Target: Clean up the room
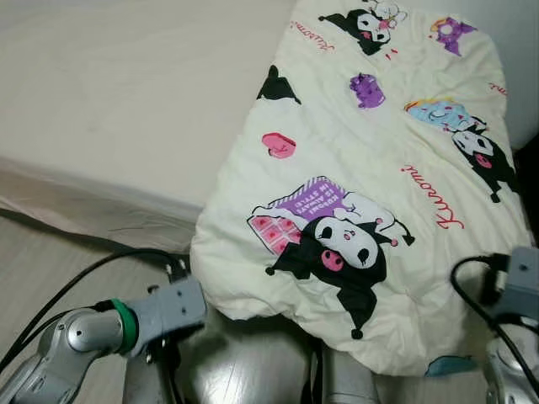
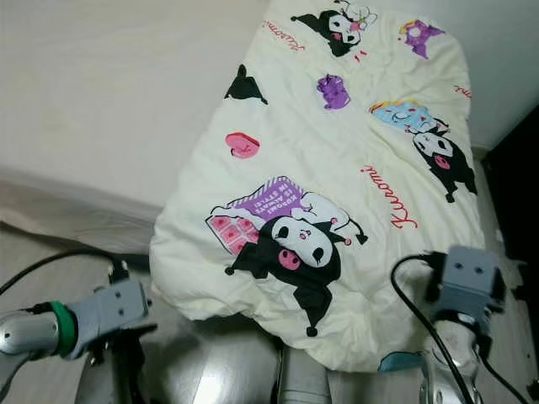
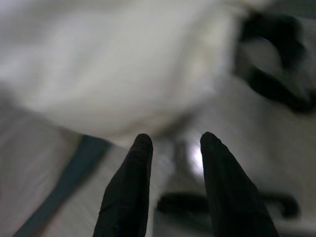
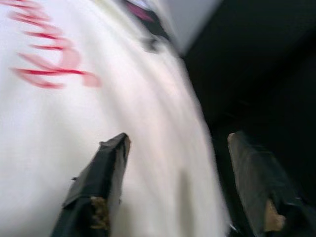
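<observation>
Bed [image 1: 126, 93]: the biggest thing before you, bare cream mattress running across the upper left of the head views, its near edge dropping to a pale wood floor [image 1: 50, 252].

Quilt [image 1: 379, 168]: cream, printed with black-and-white cartoon figures, purple and pink patches and red script. It lies folded or bunched on the right part of the bed, from the far edge down to the near one, and its lower end hangs over the bed edge above the floor. A small teal bit [image 1: 444, 365] peeks from under its lower right hem.

Your left arm comes in low at the left, silver with a green ring [image 1: 126, 326] at the wrist, a black cable [image 1: 84, 273] looping behind it. Left tool [image 3: 173, 148]: in the wrist view, blurred, its two black fingers [image 3: 133, 182] stand apart with nothing between them, pointing at the overhanging underside of the quilt, not touching it.

Your right arm's grey wrist block [image 2: 465, 282] sits at the quilt's lower right edge. Right tool [image 4: 175, 158]: fingers spread wide, straddling the quilt's edge; one finger [image 4: 106, 173] over the white cloth, the other against darkness beside it. Contact: you cannot tell, picture blurred.
</observation>
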Robot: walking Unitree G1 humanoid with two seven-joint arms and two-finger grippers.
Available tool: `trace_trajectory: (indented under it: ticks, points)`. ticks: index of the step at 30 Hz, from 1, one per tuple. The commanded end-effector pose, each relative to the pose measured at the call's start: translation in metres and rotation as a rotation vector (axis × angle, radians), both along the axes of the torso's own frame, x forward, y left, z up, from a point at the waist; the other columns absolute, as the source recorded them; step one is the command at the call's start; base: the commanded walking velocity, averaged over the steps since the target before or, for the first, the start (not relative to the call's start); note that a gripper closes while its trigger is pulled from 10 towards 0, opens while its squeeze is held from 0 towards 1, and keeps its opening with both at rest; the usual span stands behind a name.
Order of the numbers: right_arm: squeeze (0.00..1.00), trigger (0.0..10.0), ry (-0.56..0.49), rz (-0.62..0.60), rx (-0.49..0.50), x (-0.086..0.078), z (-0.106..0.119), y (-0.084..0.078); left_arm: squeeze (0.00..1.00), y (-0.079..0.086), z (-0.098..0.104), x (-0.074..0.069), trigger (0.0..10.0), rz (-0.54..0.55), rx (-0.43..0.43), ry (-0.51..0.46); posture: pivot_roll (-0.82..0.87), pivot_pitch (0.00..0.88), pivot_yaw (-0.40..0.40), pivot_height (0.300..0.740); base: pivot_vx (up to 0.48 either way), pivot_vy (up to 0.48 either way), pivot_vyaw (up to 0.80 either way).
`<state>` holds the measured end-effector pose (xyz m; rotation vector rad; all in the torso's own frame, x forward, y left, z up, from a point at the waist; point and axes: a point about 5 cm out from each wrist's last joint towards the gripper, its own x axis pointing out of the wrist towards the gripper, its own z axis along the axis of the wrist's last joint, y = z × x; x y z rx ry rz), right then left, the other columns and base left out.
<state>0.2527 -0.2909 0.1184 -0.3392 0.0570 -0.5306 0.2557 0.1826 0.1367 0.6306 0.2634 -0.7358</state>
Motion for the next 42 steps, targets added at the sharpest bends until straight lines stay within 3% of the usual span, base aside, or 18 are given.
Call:
trace_trajectory:
  ticks: [1,2,4,7,8,10,13,16,20,23,25,27,29,30,32,38,39,42]
  points:
    - [1.00,10.0,0.103,0.047,0.027,-0.003,-0.018,0.003,0.00,0.001,0.006,0.005,10.0,0.060,-0.085,-0.014,-0.01,0.199,-0.024,0.506,0.000,0.000,0.00]
    - [0.93,10.0,0.272,0.082,0.046,-0.011,-0.046,0.009,0.00,-0.007,0.023,0.018,10.0,0.147,-0.331,-0.035,-0.02,0.194,-0.028,0.506,0.000,0.000,0.00]
    - [0.94,10.0,0.424,0.058,0.181,-0.030,-0.085,0.013,0.00,-0.022,0.037,0.029,10.0,0.150,-0.465,-0.079,-0.02,0.194,-0.028,0.506,0.000,0.000,0.00]
    - [0.95,10.0,0.507,0.026,0.269,-0.048,-0.110,0.014,0.00,-0.034,0.043,0.034,10.0,0.129,-0.498,-0.103,-0.03,0.191,-0.031,0.506,0.000,0.000,0.00]
    - [0.96,10.0,0.609,-0.152,0.411,-0.089,-0.144,0.008,0.00,-0.049,0.047,0.038,10.0,0.104,-0.519,-0.113,-0.03,0.191,-0.031,0.506,0.000,0.000,0.00]
    - [0.96,10.0,0.650,-0.344,0.498,-0.123,-0.163,0.000,0.00,-0.055,0.048,0.039,10.0,0.095,-0.529,-0.115,-0.05,0.193,-0.033,0.506,0.000,0.000,0.00]
    - [0.96,10.0,0.642,-0.454,0.486,-0.141,-0.166,-0.008,0.00,-0.056,0.048,0.039,10.0,0.089,-0.530,-0.113,-0.05,0.199,-0.029,0.506,0.000,0.000,0.00]
    - [0.95,10.0,0.572,-0.677,0.312,-0.176,-0.148,-0.041,0.00,-0.053,0.047,0.042,10.0,0.103,-0.527,-0.098,-0.07,0.207,-0.016,0.506,0.000,0.000,0.00]
    - [0.96,10.0,0.433,-0.661,0.226,-0.165,-0.125,-0.055,0.00,-0.052,0.047,0.044,10.0,0.117,-0.530,-0.090,-0.07,0.207,-0.016,0.506,0.000,0.000,0.00]
    - [0.91,10.0,0.367,-0.312,0.162,-0.105,-0.111,-0.051,0.00,-0.060,0.049,0.048,10.0,0.110,-0.540,-0.093,-0.06,0.198,-0.009,0.506,0.000,0.000,0.00]
    - [0.91,10.0,0.353,-0.221,0.141,-0.092,-0.108,-0.047,0.00,-0.062,0.049,0.049,10.0,0.107,-0.542,-0.094,-0.06,0.198,-0.009,0.506,0.000,0.000,0.00]
    - [0.84,10.0,0.209,0.012,-0.027,-0.060,-0.077,-0.029,0.00,-0.063,0.053,0.049,10.0,0.104,-0.549,-0.103,-0.06,0.198,-0.009,0.506,0.000,0.000,0.00]
    - [0.84,10.0,0.209,0.012,-0.027,-0.060,-0.077,-0.029,0.00,-0.063,0.053,0.049,10.0,0.104,-0.549,-0.103,-0.06,0.198,-0.009,0.506,0.000,0.000,0.00]
    - [0.63,10.0,0.025,0.124,-0.123,-0.033,-0.035,-0.012,0.00,-0.062,0.054,0.050,10.0,0.108,-0.554,-0.111,-0.06,0.197,-0.008,0.506,0.000,0.000,0.00]
    - [0.52,10.0,0.028,0.120,-0.035,-0.025,-0.035,-0.009,0.00,-0.062,0.054,0.050,10.0,0.110,-0.554,-0.111,-0.06,0.197,-0.008,0.506,0.000,0.000,0.00]
    - [0.53,10.0,0.235,0.070,0.191,-0.030,-0.082,-0.007,0.00,-0.065,0.054,0.051,10.0,0.104,-0.554,-0.110,-0.06,0.197,-0.008,0.506,0.000,0.000,0.00]
    - [0.54,10.0,0.365,-0.027,0.294,-0.049,-0.110,-0.012,0.00,-0.065,0.055,0.051,10.0,0.104,-0.555,-0.111,-0.06,0.197,-0.008,0.506,0.000,0.000,0.00]
    - [0.54,10.0,0.459,-0.181,0.402,-0.076,-0.135,-0.023,0.00,-0.065,0.055,0.051,10.0,0.108,-0.555,-0.110,-0.05,0.202,-0.005,0.506,0.000,0.000,0.00]
